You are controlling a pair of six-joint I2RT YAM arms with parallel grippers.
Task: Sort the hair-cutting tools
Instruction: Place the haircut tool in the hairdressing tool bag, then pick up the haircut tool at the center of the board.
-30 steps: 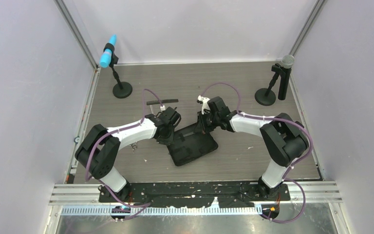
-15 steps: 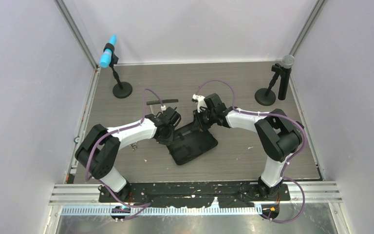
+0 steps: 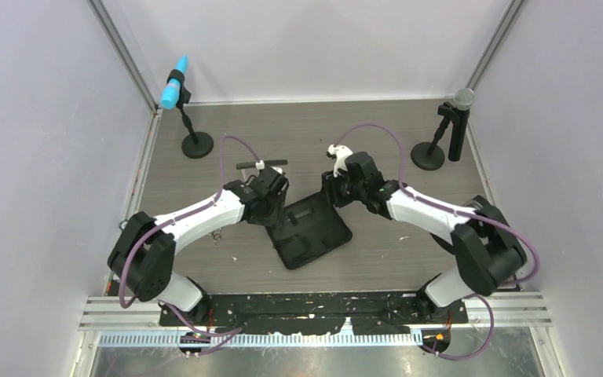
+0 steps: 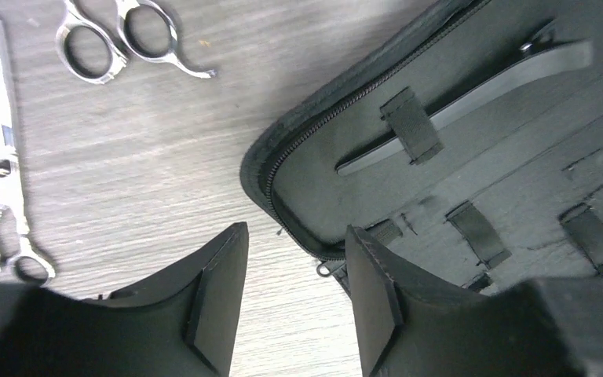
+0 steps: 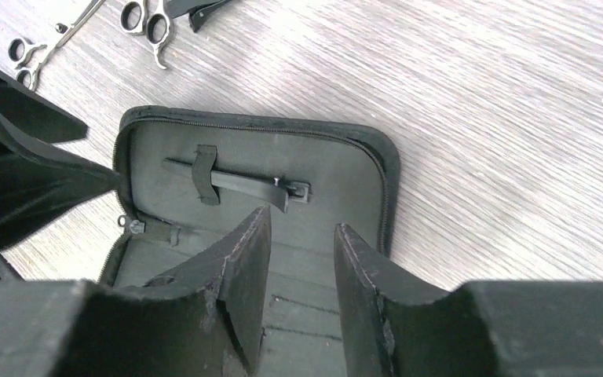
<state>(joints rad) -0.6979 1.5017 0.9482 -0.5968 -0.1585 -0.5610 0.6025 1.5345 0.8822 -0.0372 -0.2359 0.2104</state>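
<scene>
The black zip case lies open in the middle of the table, with one slim black clip tucked under a strap inside it. Two silver scissors lie on the wood left of the case. In the right wrist view another black clip rests beside the scissors. The long black comb lies behind the left arm. My left gripper hangs open over the case's left edge, holding nothing. My right gripper is open above the case's inside, also empty.
A microphone with a blue tip stands at the back left on a round base. A grey-headed microphone stands at the back right. Bare wood lies to the right of the case. Grey walls close in three sides.
Both grippers have gone from shut to open at the case. The right arm has risen and its wrist has shifted slightly right; the left wrist has edged back.
</scene>
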